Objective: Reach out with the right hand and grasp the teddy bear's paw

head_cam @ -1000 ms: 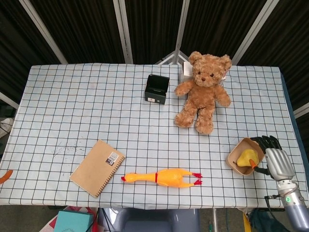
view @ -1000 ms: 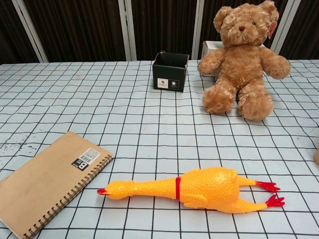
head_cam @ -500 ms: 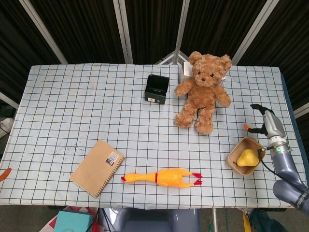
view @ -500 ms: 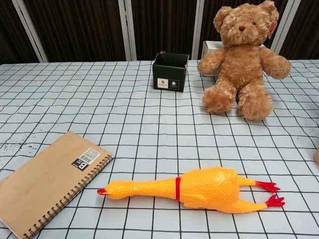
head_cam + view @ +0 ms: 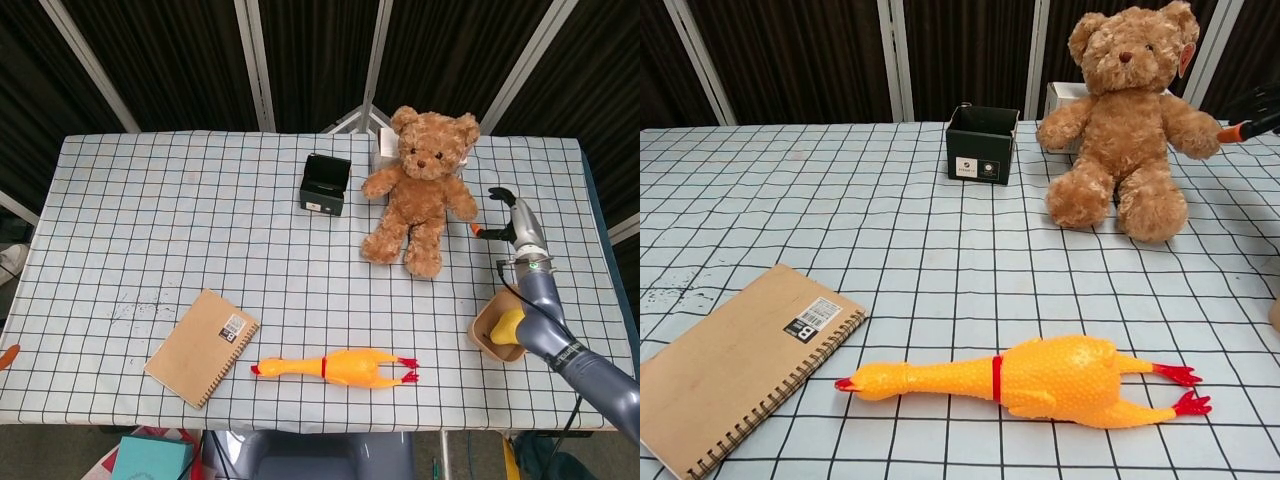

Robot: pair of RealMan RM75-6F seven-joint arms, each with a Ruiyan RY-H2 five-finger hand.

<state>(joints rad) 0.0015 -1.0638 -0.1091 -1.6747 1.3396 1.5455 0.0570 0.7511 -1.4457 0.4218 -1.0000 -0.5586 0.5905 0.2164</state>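
The brown teddy bear (image 5: 422,185) (image 5: 1125,110) sits upright at the back of the checked table, facing me. Its paw (image 5: 464,208) (image 5: 1200,138) on the right side of the view sticks out sideways. My right hand (image 5: 513,222) (image 5: 1252,118) hovers just to the right of that paw, fingers apart and holding nothing. An orange fingertip (image 5: 478,230) (image 5: 1232,131) points at the paw and lies close to it, a small gap showing in the head view. Of my left hand only an orange fingertip shows, at the left edge of the head view.
A black box (image 5: 325,184) (image 5: 982,144) stands left of the bear and a white box (image 5: 382,152) behind it. A rubber chicken (image 5: 340,366) (image 5: 1040,380) and a spiral notebook (image 5: 202,347) (image 5: 735,360) lie near the front. A bowl (image 5: 484,335) with a pear (image 5: 508,325) sits under my right forearm.
My right hand has moved from beside the pear bowl and travelled away from me and to the left, ending next to the bear's paw. Nothing else moved.
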